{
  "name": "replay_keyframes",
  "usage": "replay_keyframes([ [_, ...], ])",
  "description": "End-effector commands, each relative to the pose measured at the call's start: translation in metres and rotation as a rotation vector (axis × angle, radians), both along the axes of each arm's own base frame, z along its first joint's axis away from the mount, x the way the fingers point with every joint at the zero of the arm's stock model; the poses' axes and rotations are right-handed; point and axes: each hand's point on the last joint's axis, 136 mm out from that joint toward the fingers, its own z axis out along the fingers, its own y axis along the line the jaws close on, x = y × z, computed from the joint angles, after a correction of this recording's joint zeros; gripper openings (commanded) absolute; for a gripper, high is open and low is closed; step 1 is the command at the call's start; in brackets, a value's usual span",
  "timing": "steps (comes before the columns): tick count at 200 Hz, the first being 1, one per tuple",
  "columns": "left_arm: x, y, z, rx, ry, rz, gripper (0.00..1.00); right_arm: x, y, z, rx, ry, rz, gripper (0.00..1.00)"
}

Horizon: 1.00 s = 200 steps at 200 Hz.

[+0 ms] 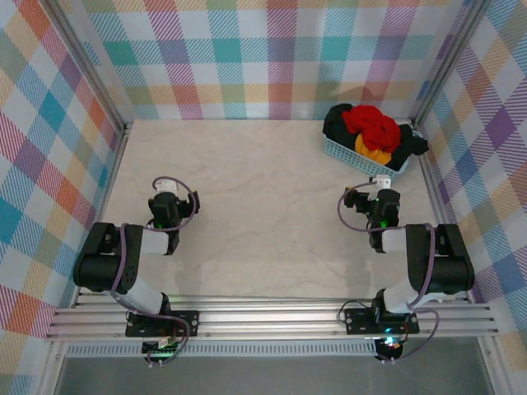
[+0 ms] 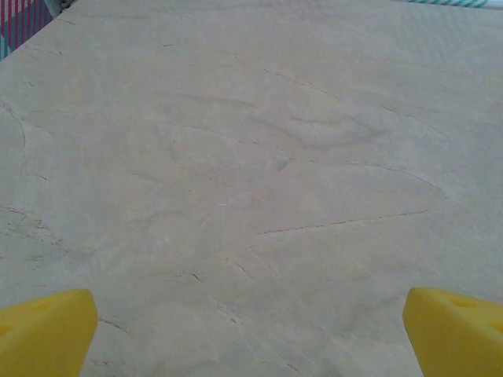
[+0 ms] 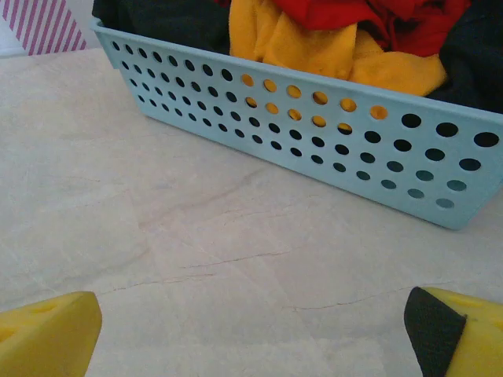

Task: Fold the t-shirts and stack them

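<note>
The t-shirts lie crumpled in a heap inside a light blue basket [image 1: 356, 154] at the table's back right: a red one [image 1: 372, 125] on top, black cloth [image 1: 337, 122] at the left and an orange-yellow one [image 1: 376, 153] under the red. The right wrist view has the basket wall [image 3: 314, 133] close ahead, with red [image 3: 354, 16], orange-yellow [image 3: 314, 47] and black [image 3: 157, 20] cloth above its rim. My right gripper [image 3: 251, 338] is open just short of the basket, holding nothing. My left gripper [image 2: 251, 338] is open over bare table at the left [image 1: 167, 185], far from the shirts.
The pale marbled tabletop [image 1: 263, 189] stretches between the arms and the back wall. Checked walls close in the left, back and right sides. The basket sits against the right wall's corner post [image 1: 428, 107].
</note>
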Motion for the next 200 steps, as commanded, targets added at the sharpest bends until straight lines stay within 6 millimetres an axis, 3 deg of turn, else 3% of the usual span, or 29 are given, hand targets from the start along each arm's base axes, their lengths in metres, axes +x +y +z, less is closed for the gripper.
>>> replay_keyframes([
  [1,0.004,-0.005,0.008,0.003,-0.022,-0.022,1.0,0.005,0.004,0.007,-0.016,-0.025,0.02,1.0],
  [146,0.004,-0.004,0.008,0.003,-0.023,-0.021,1.0,0.004,0.004,0.01,-0.015,-0.037,0.02,1.0],
  [157,0.004,-0.003,0.01,0.003,-0.032,-0.016,1.0,0.001,0.003,0.025,-0.032,-0.051,0.009,1.0],
  [170,0.0,0.003,0.034,0.012,-0.022,0.02,1.0,-0.007,0.004,0.065,-0.086,-0.092,-0.038,1.0],
  [183,-0.006,0.004,0.086,-0.004,-0.087,0.044,1.0,-0.02,0.014,0.13,-0.105,-0.199,-0.044,1.0],
  [195,-0.016,-0.003,0.151,-0.026,-0.23,0.029,1.0,-0.032,0.012,0.193,-0.014,-0.231,-0.087,1.0],
  [200,-0.02,-0.002,0.177,-0.046,-0.284,0.045,1.0,-0.036,0.008,0.209,0.042,-0.204,-0.126,1.0],
])
